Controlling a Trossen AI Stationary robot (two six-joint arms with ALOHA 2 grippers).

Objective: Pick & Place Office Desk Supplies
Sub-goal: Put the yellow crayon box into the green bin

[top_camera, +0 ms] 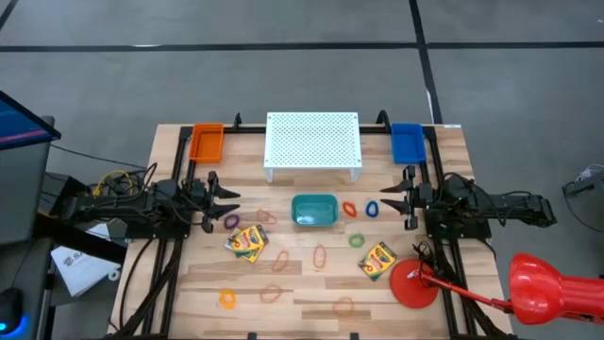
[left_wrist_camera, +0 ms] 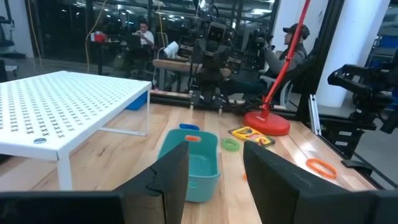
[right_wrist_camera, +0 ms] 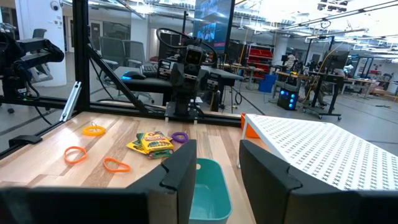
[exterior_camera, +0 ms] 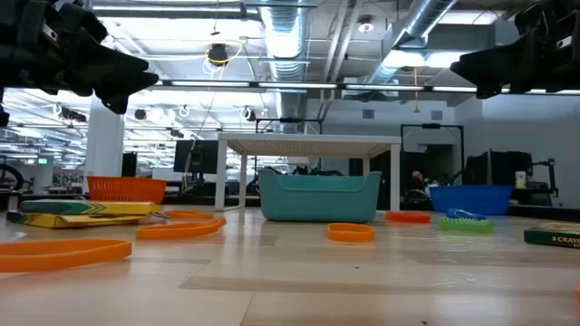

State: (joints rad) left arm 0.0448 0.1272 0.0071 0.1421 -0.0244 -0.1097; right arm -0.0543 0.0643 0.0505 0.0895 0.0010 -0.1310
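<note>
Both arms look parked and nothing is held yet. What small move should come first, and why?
Probably the left gripper should dip toward the purple rubber band just beside its open fingers; nothing is held, and the teal bin sits close by. The right gripper hovers open near the blue band.

Bright overhead light, soft shadows, perhaps blurred foreground

Pale wood-slat table [top_camera: 311, 283], white perforated metal stand [top_camera: 312, 140], glossy teal plastic bin [top_camera: 314, 211]

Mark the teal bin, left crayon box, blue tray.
teal bin [top_camera: 314, 212]: high view, inside floor.
left crayon box [top_camera: 247, 242]: high view, top face.
blue tray [top_camera: 407, 143]: high view, inside floor.
</note>
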